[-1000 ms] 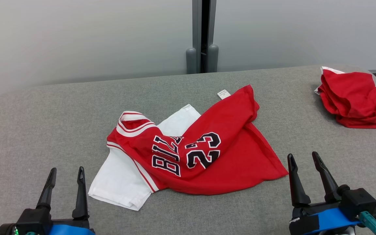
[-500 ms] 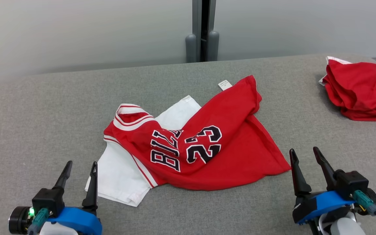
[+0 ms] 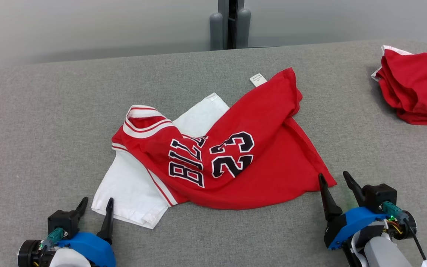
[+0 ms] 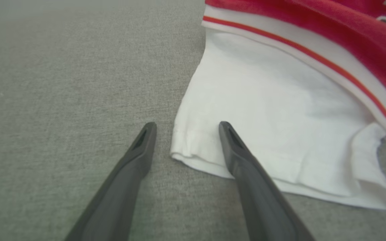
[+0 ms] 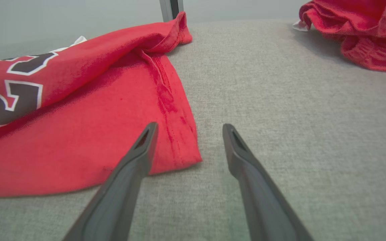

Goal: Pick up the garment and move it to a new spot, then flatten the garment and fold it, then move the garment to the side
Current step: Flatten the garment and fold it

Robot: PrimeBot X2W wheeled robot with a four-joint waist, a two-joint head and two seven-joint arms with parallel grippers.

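Left hand [image 3: 98,199] and right hand [image 3: 333,173] neared jersey [image 3: 235,178] on grey cloth-covered table [image 3: 32,111].

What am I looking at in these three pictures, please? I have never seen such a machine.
The machine is a two-armed robot. The wide picture comes from a camera on its head, looking down on a grey fabric-covered table. The other two come from cameras on its wrists, each looking along that arm's two dark fingers. In the middle lies a rumpled red basketball jersey with white trim and the number 23, over a white fabric piece. A crumpled red cloth pile lies far right. The left jaws and the right jaws stand open, holding nothing, each near a garment corner.
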